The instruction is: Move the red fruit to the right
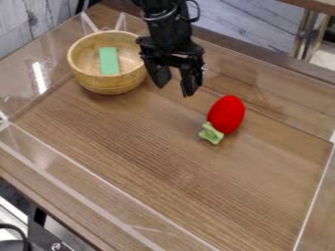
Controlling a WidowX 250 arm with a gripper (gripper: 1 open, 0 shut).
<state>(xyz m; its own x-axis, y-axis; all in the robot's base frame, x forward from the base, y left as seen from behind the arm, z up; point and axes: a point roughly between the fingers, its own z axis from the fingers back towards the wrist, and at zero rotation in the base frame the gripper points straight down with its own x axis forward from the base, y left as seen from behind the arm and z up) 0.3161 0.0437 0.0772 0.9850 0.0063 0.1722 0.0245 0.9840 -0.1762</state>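
Red fruit (226, 115) on right part of wooden table (120, 152), green leafy cap (211, 133) toward lower left. Black gripper (175, 86) open, up and left of fruit, apart from it. Wooden bowl (92, 81) at upper left, just beside gripper, green block (109, 61) inside.

A bowl (86, 76) is sitting at the upper left of the table (118, 157), and a green block (109, 61) is lying inside it. A whitewashed wood panel (37, 22) is standing behind the table's far left edge. At the upper right, a wooden ledge (309, 6) is showing beyond the table. A dark cable (11, 229) is curving at the lower left corner.
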